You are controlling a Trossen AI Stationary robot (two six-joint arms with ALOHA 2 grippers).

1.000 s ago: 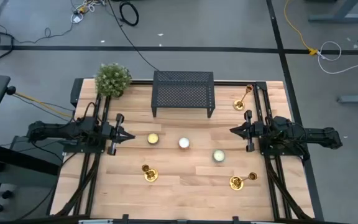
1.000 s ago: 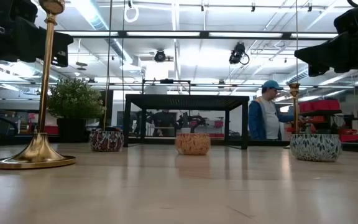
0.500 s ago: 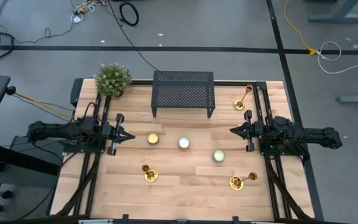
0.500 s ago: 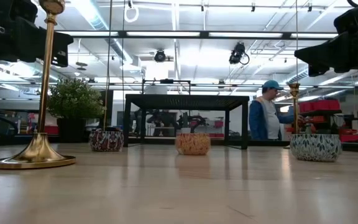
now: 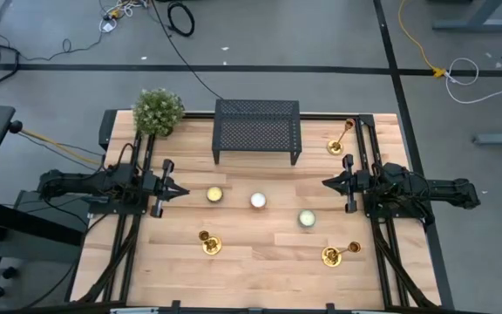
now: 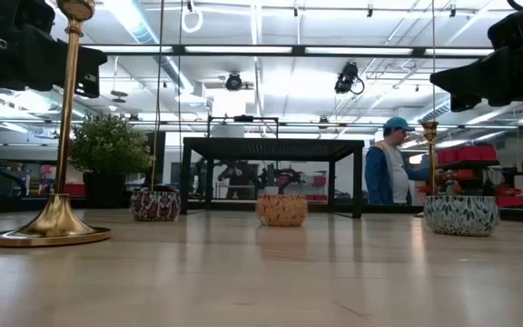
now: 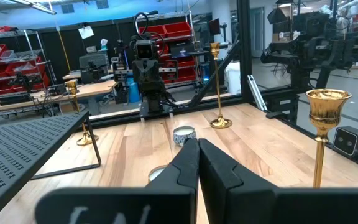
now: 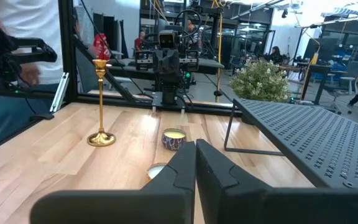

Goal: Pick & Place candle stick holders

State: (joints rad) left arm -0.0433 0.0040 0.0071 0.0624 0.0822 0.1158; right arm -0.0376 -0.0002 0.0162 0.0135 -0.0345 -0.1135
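Three gold candle stick holders stand upright on their round bases on the wooden table: one near left [image 5: 209, 243], one near right [image 5: 336, 254] and one at the far right [image 5: 340, 139]. In the low view the near left one [image 6: 60, 145] rises close by, and another [image 6: 431, 159] shows farther back. My left gripper [image 5: 181, 190] hovers level at the table's left side, shut and holding nothing. My right gripper [image 5: 328, 183] faces it from the right side, also shut and holding nothing. Each wrist view shows its own shut fingers [image 7: 194, 149] [image 8: 194, 149] and holders beyond [image 7: 218, 84] [image 8: 100, 102].
Three small candle bowls [image 5: 214, 195] [image 5: 258, 201] [image 5: 307, 218] sit in a row between the grippers. A black mesh rack [image 5: 257, 129] stands at the far middle, with a potted plant [image 5: 158, 111] at the far left. A person [image 6: 389, 173] stands beyond the table.
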